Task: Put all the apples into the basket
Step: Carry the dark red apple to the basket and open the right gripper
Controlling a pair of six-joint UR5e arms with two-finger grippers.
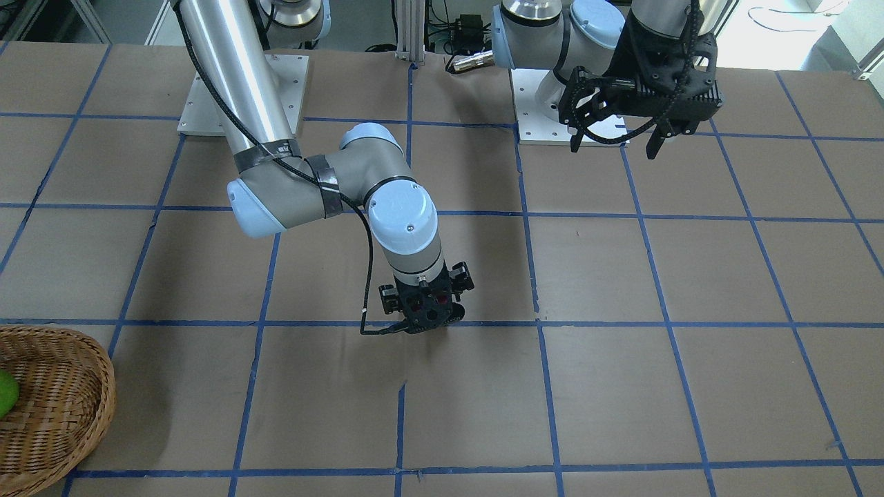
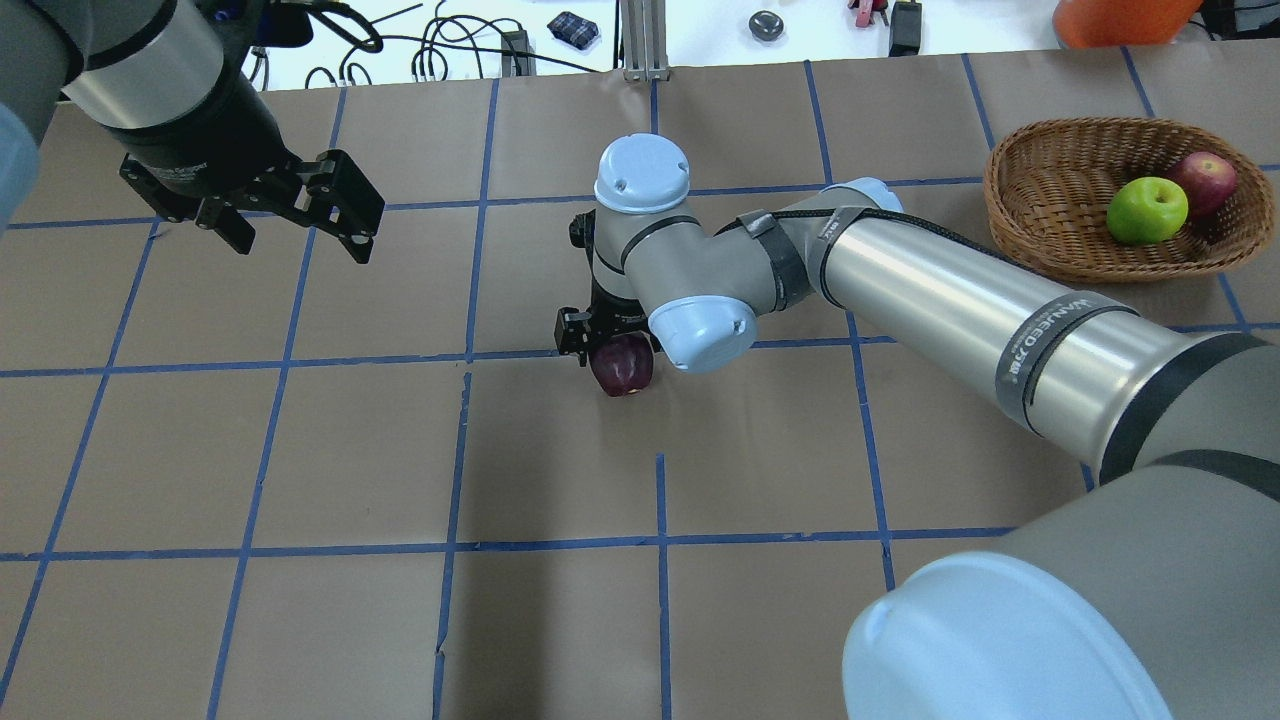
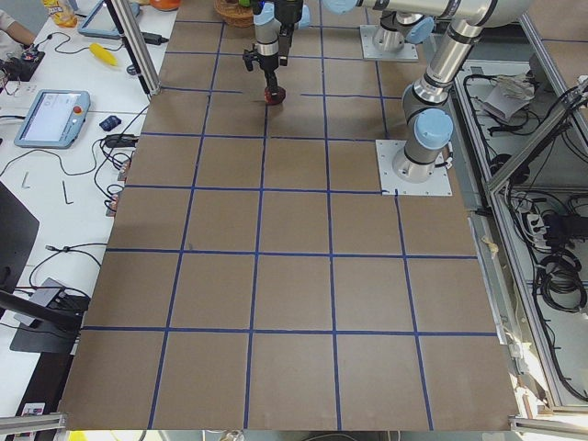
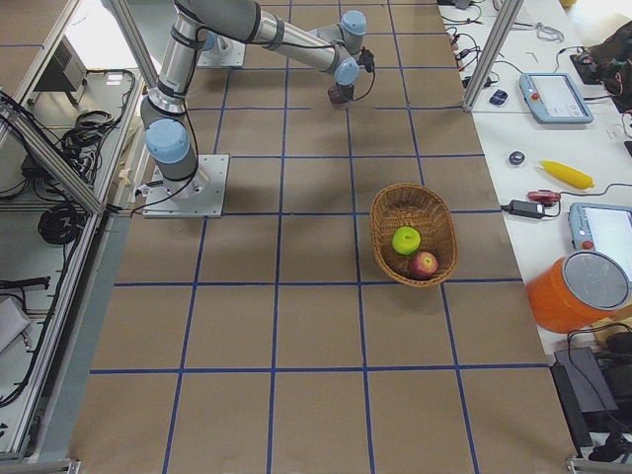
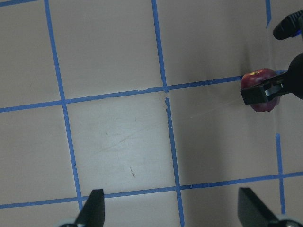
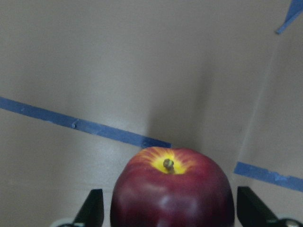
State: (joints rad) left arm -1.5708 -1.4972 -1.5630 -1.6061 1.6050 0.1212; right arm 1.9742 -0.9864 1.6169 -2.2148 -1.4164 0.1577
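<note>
The dark maroon apple sits on the brown table near its middle. My right gripper stands straight down over it, open, with one finger on each side of the apple and a small gap to each. The wicker basket lies at the far right and holds the green apple and the red apple. My left gripper hangs open and empty above the table's far left. The left wrist view shows the maroon apple at its right edge.
The table is brown paper with a blue tape grid. The two arm base plates are bolted at the robot's side. Cables and small tools lie on the white bench beyond the far edge.
</note>
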